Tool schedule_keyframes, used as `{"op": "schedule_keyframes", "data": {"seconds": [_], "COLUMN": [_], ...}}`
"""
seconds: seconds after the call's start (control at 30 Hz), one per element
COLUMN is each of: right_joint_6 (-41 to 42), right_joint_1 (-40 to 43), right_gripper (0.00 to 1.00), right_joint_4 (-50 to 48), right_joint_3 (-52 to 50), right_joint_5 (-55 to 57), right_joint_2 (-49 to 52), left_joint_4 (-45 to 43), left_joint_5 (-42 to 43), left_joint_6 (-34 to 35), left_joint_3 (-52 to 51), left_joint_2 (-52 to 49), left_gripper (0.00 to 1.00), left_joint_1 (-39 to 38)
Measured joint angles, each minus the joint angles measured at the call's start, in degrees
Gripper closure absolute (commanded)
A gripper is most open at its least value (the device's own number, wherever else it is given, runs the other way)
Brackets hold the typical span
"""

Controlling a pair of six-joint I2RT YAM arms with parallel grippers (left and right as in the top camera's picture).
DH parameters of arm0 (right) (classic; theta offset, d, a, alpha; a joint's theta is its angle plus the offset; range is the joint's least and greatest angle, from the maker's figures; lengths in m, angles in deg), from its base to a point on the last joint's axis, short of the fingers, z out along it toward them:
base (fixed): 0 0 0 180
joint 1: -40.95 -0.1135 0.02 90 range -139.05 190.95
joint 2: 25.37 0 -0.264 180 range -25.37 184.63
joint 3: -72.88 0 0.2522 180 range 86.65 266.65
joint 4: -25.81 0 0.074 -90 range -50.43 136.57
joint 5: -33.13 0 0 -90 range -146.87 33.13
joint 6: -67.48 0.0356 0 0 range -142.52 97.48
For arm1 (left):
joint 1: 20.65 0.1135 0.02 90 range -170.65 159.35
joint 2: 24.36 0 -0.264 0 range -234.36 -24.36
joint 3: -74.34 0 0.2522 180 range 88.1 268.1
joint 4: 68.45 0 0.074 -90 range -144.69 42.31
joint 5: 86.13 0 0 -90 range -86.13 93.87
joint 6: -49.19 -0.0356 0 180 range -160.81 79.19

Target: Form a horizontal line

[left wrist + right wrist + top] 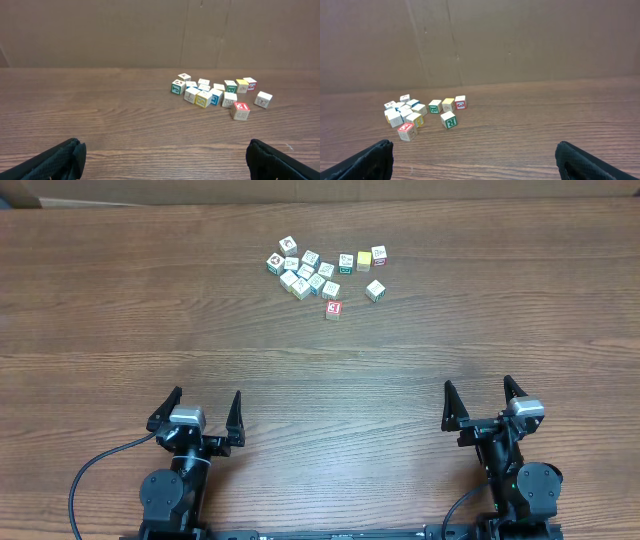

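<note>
Item: small wooden picture cubes (318,270), loose bunch, far centre of brown wooden table (120,310); red-and-white faced cube (333,308) at its near edge. No row begun. left gripper (207,395), right gripper (478,383): spread wide, empty, well apart from the bunch. Next, likely: reach out, take first cube.

The tabletop (120,310) is brown with fine horizontal wood grain. The red-and-white cube (333,308) shows a red-bordered face. One yellow cube (364,259) stands out, and the other cubes (305,272) are white or cream with red, green, blue or yellow edging. The left end effector (207,398) and right end effector (478,388) are black.
</note>
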Motion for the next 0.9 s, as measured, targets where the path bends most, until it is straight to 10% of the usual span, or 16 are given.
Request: {"op": "schedule_keyframes", "data": {"seconds": [0.9], "right_joint_6": [-0.02], "right_joint_1": [-0.02], "right_gripper": [0.00], "right_joint_4": [-0.02], "right_joint_3": [0.00], "right_joint_5": [0.00], "right_joint_2": [0.00], "left_joint_4": [0.02], "left_joint_5": [-0.85], "left_joint_6": [0.00], "left_joint_3": [0.00], "left_joint_2": [0.00], "left_gripper": [0.00], "left_joint_1": [0.00]}}
